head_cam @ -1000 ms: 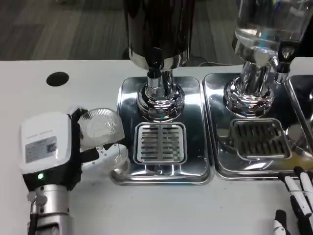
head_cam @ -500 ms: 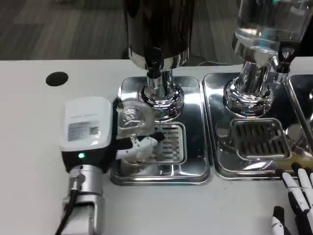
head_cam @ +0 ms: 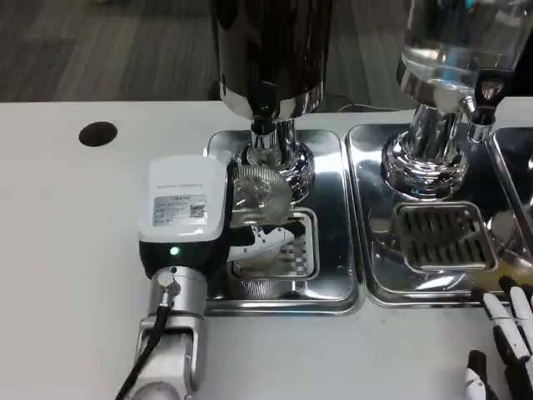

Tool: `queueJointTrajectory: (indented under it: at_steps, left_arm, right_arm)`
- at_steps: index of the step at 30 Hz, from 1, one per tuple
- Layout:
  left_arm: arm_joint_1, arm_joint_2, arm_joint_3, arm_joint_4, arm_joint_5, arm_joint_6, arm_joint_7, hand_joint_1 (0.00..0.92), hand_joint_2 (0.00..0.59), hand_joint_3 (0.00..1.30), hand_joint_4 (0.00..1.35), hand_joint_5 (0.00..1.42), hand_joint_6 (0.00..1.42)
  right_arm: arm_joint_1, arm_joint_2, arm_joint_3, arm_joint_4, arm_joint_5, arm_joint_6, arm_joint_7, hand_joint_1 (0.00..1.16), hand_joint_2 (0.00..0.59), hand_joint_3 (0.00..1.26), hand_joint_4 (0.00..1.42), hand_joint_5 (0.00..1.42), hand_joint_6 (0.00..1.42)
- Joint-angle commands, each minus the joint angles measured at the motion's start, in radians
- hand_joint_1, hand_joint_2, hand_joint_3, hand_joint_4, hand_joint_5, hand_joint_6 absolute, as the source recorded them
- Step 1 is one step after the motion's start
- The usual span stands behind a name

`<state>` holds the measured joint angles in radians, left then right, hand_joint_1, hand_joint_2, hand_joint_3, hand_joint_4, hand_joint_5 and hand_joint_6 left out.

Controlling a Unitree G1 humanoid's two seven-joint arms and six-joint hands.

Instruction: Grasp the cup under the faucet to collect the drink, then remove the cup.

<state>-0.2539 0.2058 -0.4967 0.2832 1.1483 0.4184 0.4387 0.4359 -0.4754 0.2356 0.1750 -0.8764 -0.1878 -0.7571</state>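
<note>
1. L hand (head_cam: 190, 218) fingers (head_cam: 265, 236) wrap a clear plastic cup (head_cam: 260, 193) from its left side; white-and-black fingertips show under and in front of the cup, clamped on it.
2. Cup sits over the slotted drip grate (head_cam: 283, 254), just below and slightly left of the black faucet (head_cam: 263, 108); cup looks tilted, rim toward camera. Contents can't be told.
3. White back of the L hand faces up w/ a label and a green light near the wrist; silver forearm (head_cam: 171, 350) runs down to the bottom edge, black cable alongside.
4. Grate is set in a shiny steel drip tray (head_cam: 333, 283); chrome pedestal (head_cam: 279, 162) of the dark drink dispenser (head_cam: 271, 50) stands at the tray's back, right behind the cup.
5. R hand (head_cam: 504, 350) at the bottom-right corner, only some fingers visible, near the front edge of the second tray (head_cam: 375, 275), holding nothing; fingers lie side by side w/ small gaps, spread open, not curled.
6. Second dispenser (head_cam: 458, 42), clear, w/ its own chrome base (head_cam: 429, 162) and grate (head_cam: 441, 237), stands to the right.
7. White table (head_cam: 67, 250) carries a black round hole (head_cam: 98, 133) at far left, well apart from the trays.
</note>
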Motion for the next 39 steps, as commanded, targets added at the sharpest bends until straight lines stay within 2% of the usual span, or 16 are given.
queueJointTrajectory:
  at_steps: [1, 9, 11, 12, 13, 15, 17, 20, 24, 31, 34, 39]
  left_arm:
    - [-0.036, -0.021, -0.019, 0.031, 0.013, 0.011, 0.036, 0.617, 0.034, 0.80, 0.74, 0.94, 1.33]
    - [-0.046, -0.036, -0.016, 0.065, -0.019, -0.001, 0.061, 0.579, 0.039, 0.77, 0.70, 0.92, 1.28]
    - [-0.043, -0.037, -0.013, 0.068, -0.027, -0.005, 0.067, 0.529, 0.037, 0.75, 0.68, 0.91, 1.27]
    - [-0.039, -0.036, -0.012, 0.067, -0.031, -0.008, 0.069, 0.486, 0.041, 0.73, 0.65, 0.90, 1.25]
    - [-0.037, -0.035, -0.011, 0.066, -0.034, -0.010, 0.070, 0.405, 0.049, 0.71, 0.63, 0.90, 1.24]
    - [-0.029, -0.027, -0.006, 0.061, -0.051, -0.024, 0.075, 0.179, 0.064, 0.67, 0.58, 0.87, 1.17]
    - [-0.023, -0.021, -0.003, 0.059, -0.067, -0.039, 0.082, 0.085, 0.057, 0.64, 0.50, 0.79, 1.08]
    - [-0.009, -0.014, 0.003, 0.054, -0.085, -0.059, 0.100, 0.005, 0.030, 0.54, 0.38, 0.67, 0.91]
    - [-0.004, -0.007, 0.012, 0.049, -0.102, -0.078, 0.114, 0.000, 0.025, 0.50, 0.27, 0.60, 0.82]
    - [-0.016, -0.006, 0.006, 0.056, -0.087, -0.070, 0.117, 0.000, 0.037, 0.47, 0.24, 0.58, 0.76]
    - [-0.011, -0.010, 0.014, 0.046, -0.097, -0.075, 0.124, 0.000, 0.033, 0.41, 0.20, 0.50, 0.61]
    - [0.024, -0.010, 0.043, -0.015, -0.127, -0.074, 0.129, 0.000, 0.011, 0.32, 0.13, 0.38, 0.48]
  right_arm:
    - [0.011, -0.010, -0.017, -0.019, 0.010, -0.008, 0.002, 0.16, 0.538, 0.12, 0.00, 0.00, 0.11]
    - [0.029, -0.013, -0.028, -0.032, 0.014, -0.011, 0.011, 0.16, 0.538, 0.12, 0.00, 0.00, 0.11]
    - [0.031, -0.013, -0.031, -0.034, 0.014, -0.011, 0.012, 0.16, 0.538, 0.12, 0.00, 0.00, 0.11]
    - [0.032, -0.013, -0.031, -0.035, 0.015, -0.011, 0.013, 0.16, 0.538, 0.12, 0.00, 0.00, 0.11]
    - [0.032, -0.012, -0.032, -0.035, 0.015, -0.012, 0.014, 0.16, 0.538, 0.12, 0.00, 0.00, 0.11]
    - [0.031, -0.010, -0.030, -0.035, 0.013, -0.010, 0.015, 0.16, 0.538, 0.12, 0.00, 0.00, 0.11]
    - [0.031, -0.009, -0.029, -0.035, 0.012, -0.010, 0.017, 0.16, 0.538, 0.12, 0.00, 0.00, 0.11]
    - [0.028, -0.009, -0.029, -0.032, 0.015, -0.013, 0.019, 0.15, 0.530, 0.13, 0.00, 0.00, 0.11]
    - [0.031, -0.012, -0.028, -0.045, 0.004, -0.009, 0.022, 0.14, 0.528, 0.13, 0.00, 0.00, 0.11]
    - [0.036, -0.011, -0.036, -0.056, 0.008, -0.009, 0.027, 0.13, 0.528, 0.13, 0.00, 0.00, 0.11]
    - [0.039, -0.010, -0.037, -0.051, 0.011, -0.012, 0.025, 0.13, 0.528, 0.13, 0.00, 0.00, 0.11]
    - [0.038, -0.008, -0.036, -0.047, 0.002, -0.004, 0.020, 0.13, 0.528, 0.13, 0.00, 0.00, 0.11]
